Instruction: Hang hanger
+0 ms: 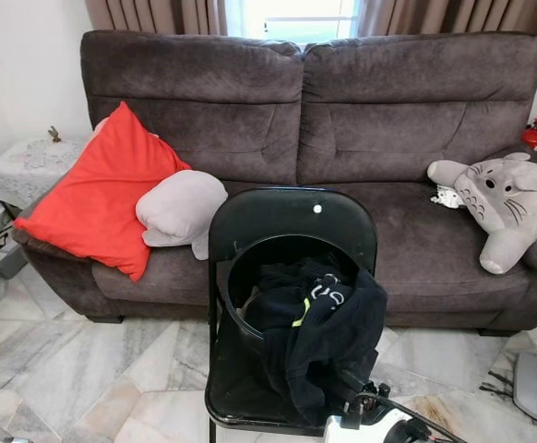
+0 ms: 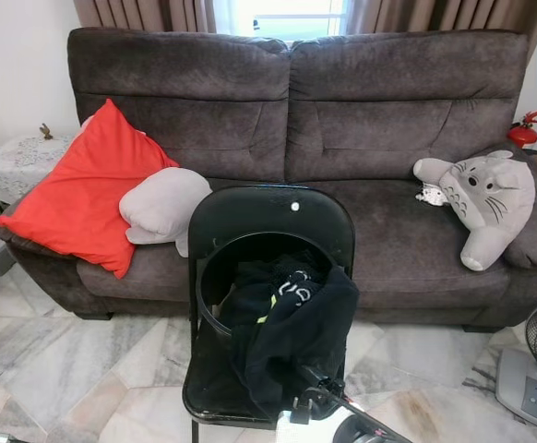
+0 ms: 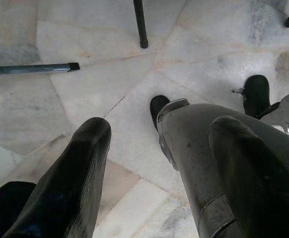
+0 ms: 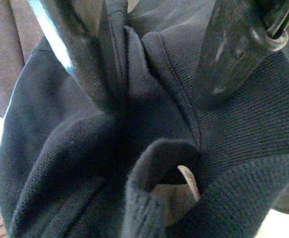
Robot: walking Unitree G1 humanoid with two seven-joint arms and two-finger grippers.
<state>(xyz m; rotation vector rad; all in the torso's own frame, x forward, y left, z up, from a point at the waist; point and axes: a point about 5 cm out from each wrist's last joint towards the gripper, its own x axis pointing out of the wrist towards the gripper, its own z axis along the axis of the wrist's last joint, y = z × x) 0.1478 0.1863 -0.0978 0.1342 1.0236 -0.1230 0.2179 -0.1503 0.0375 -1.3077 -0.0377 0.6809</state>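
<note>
- Nearest to us, our right gripper is pressed into a dark knit garment. Its two fingers straddle a raised fold near the collar, where a small label shows. Whether they have actually pinched shut on the cloth we cannot tell.
- Our left gripper hangs idle with its fingers spread apart and nothing between them, pointing down at the marble floor beside our own leg.
- Just ahead stands a black folding chair carrying a round black basket. The garment spills out of the basket and drapes over its front rim, which we judge is why the right arm reaches in low at the chair's front edge.
- We see no hanger anywhere, nor a rail to hang one on. We judge the task is at its start, with the clothing being picked up first.
- Behind the chair is a grey-brown sofa. A red cushion and a pale grey pillow lean at its left end, and a grey plush toy at its right.
- Farthest off, curtains frame a bright window.
</note>
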